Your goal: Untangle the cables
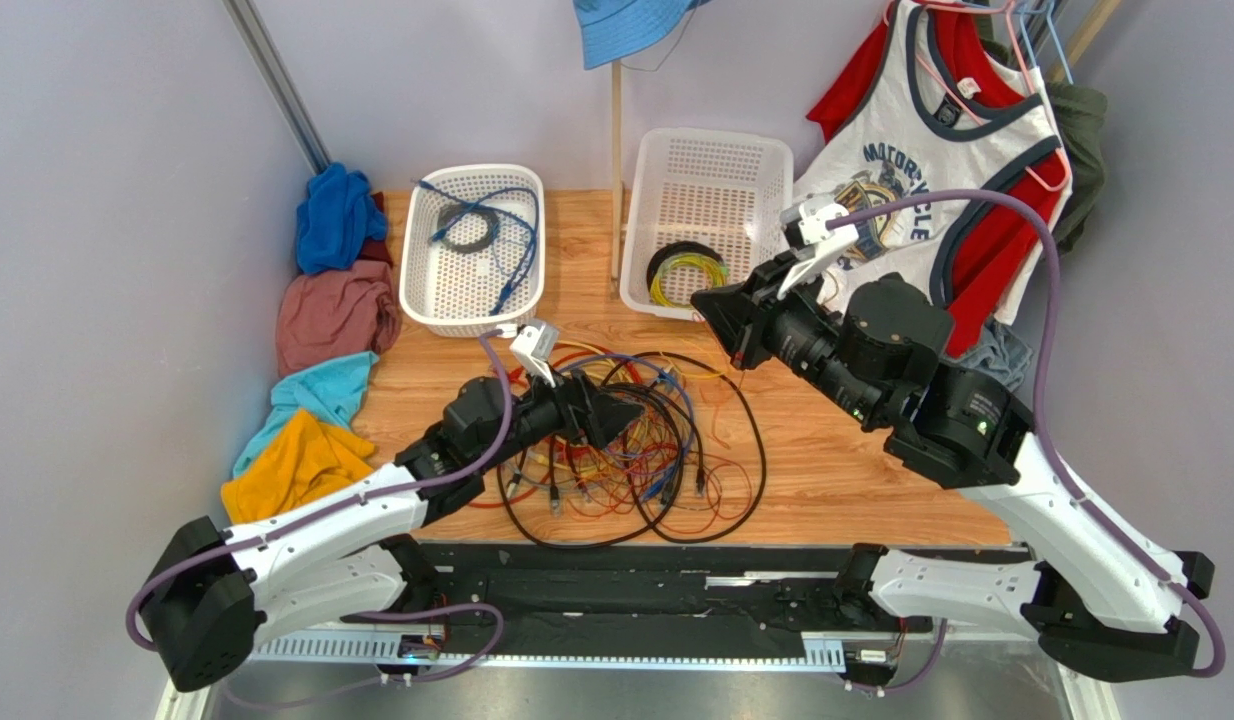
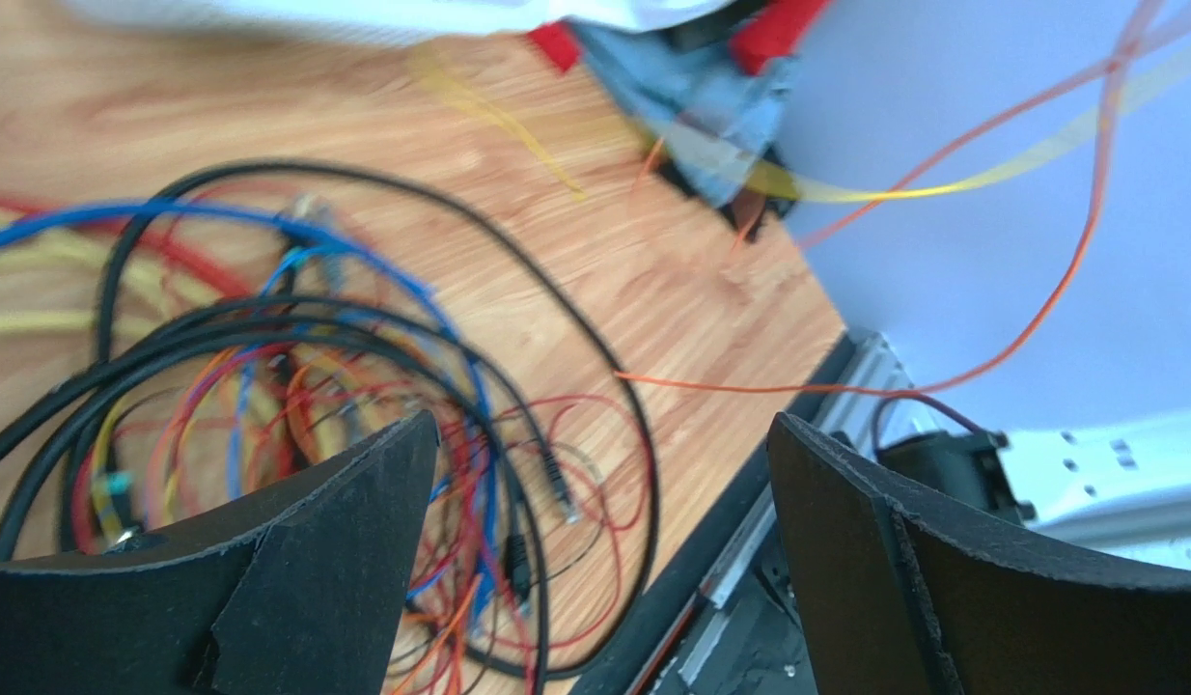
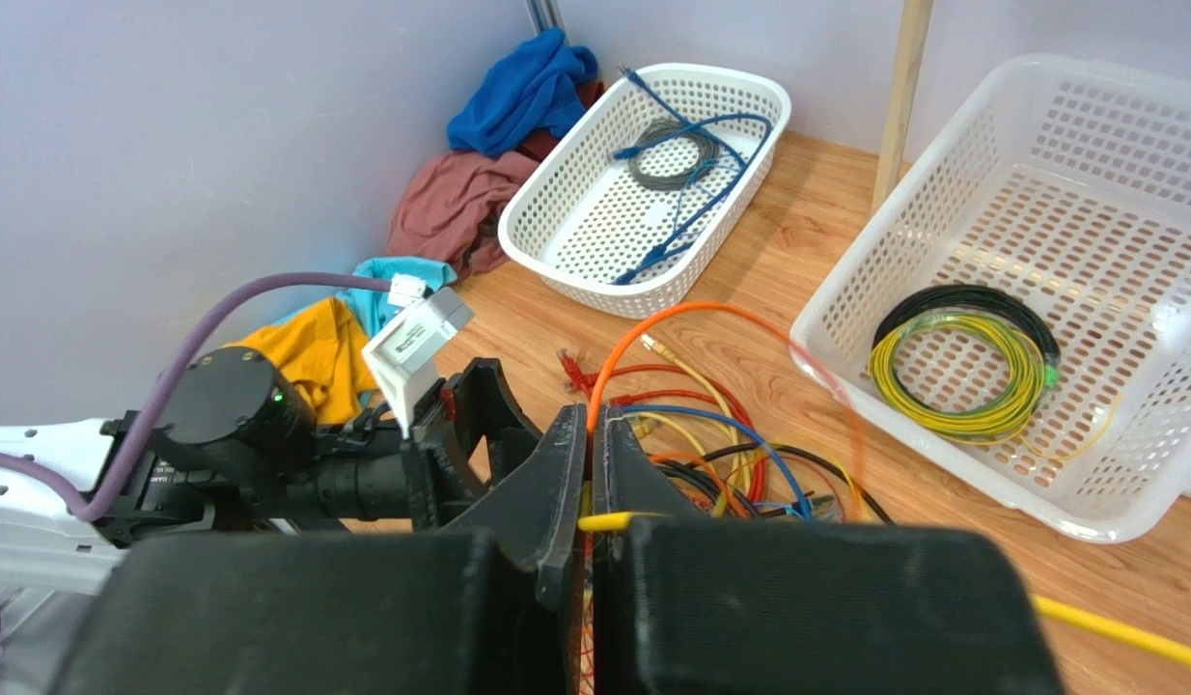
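Wooden table (image 1: pixel 864 465) below me, two white baskets (image 1: pixel 632 293) at its far side, and the cables (image 1: pixel 638 458) lie in a loose tangle at the near middle, black loops around red, blue, orange and yellow wires. My left gripper (image 1: pixel 619 414) hangs over the tangle's left part, fingers spread wide, holding nothing. My right gripper (image 3: pixel 590 435), raised to the right, is pinched tight on a thin yellow strand (image 3: pixel 623 520).

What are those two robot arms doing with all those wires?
They are sorting out a tangle of cables on the wooden table. The right gripper is pinched shut on a thin yellow cable, raised above the pile. The left gripper is open, low over the tangle, holding nothing.
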`<state>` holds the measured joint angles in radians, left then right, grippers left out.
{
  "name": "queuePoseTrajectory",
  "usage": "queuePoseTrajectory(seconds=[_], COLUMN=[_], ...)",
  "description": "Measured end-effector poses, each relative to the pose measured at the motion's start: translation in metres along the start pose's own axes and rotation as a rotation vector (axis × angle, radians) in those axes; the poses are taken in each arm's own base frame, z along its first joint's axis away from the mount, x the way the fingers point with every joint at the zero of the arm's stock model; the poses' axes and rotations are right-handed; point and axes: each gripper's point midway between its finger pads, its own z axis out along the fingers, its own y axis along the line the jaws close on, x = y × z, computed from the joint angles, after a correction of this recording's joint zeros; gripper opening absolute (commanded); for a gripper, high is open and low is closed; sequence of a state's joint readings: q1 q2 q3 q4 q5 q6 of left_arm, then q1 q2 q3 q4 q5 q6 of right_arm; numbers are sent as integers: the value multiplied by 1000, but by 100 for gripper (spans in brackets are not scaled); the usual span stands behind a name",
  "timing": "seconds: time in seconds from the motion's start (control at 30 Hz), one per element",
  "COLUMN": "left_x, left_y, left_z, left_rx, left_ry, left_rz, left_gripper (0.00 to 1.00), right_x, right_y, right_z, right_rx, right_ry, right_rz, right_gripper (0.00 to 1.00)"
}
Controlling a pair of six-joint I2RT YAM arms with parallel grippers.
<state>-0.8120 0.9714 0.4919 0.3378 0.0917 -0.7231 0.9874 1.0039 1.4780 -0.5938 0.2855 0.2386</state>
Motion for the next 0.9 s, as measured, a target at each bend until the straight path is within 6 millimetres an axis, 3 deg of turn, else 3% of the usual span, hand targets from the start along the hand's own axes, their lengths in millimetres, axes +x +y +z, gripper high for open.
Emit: queuePoseTrajectory(seconds=[0.13,0.27,0.4,0.57,0.77,0.9], left_x=[-12,-30,-45,-49,-67,-64], left_y=[-44,-74,-84,-86,-102,-108], left_z=[-3,-8,-12,-24,-44,-45], left_rx=[156,261,307,334,394,419], left_ry=[-86,-181,-258,-306,-385,-386], left_rz=[82,142,165,186,205,235], left_gripper=[94,94,94,95,94,94], right_x=[7,10,14,16,36,44], right_y=[2,6,10,14,17,20], right_z=[6,10,14,16,23,25], right_rx=[-6,-20,-31,-47,-63,-76], right_ry=[22,32,46,47,85,102], right_rz=[-2,11,25,58,88,106], right_gripper=[0,0,0,0,0,0])
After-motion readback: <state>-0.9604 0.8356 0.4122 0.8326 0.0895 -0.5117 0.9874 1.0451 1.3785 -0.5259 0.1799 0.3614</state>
